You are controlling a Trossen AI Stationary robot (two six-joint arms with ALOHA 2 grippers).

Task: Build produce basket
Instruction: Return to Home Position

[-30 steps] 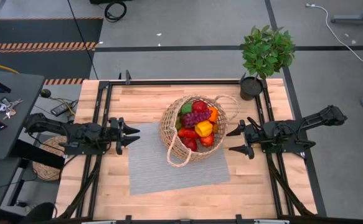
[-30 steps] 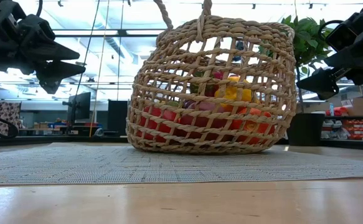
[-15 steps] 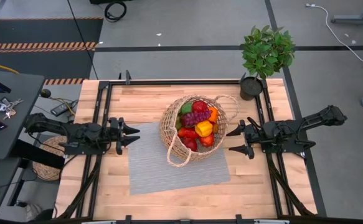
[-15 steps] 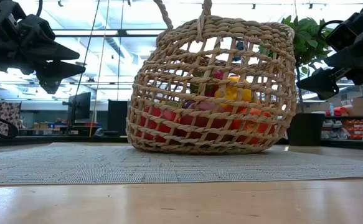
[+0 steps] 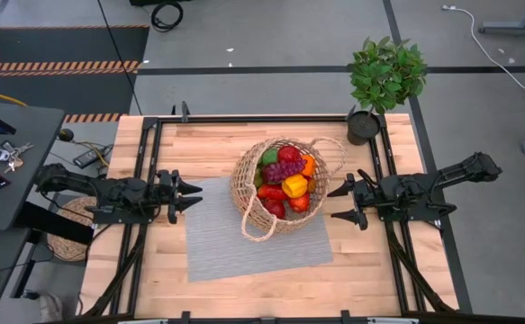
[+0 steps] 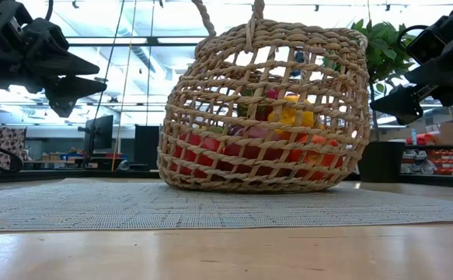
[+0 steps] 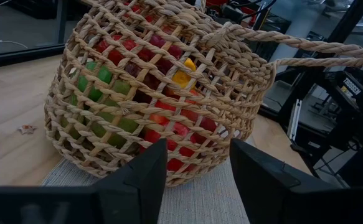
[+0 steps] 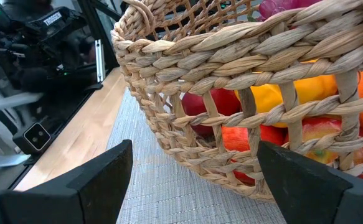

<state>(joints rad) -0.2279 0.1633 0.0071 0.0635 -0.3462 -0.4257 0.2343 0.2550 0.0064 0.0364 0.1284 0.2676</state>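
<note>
The tan wicker basket (image 5: 280,184) stands upright on its base on a grey mat (image 5: 253,229) at the table's middle. The produce (image 5: 285,180) fills it: red, yellow, orange, green and purple pieces, seen through the weave (image 6: 265,132). My left gripper (image 5: 194,193) hovers open at the mat's left edge, pointing level at the basket (image 7: 162,93). My right gripper (image 5: 337,204) hovers open, wider, just right of the basket (image 8: 243,93). Neither touches anything.
A potted green plant (image 5: 384,81) stands at the table's far right corner, behind the right gripper. Bare wood (image 5: 271,288) lies along the near edge and far left. A flat round woven mat (image 5: 68,236) sits off the table's left side.
</note>
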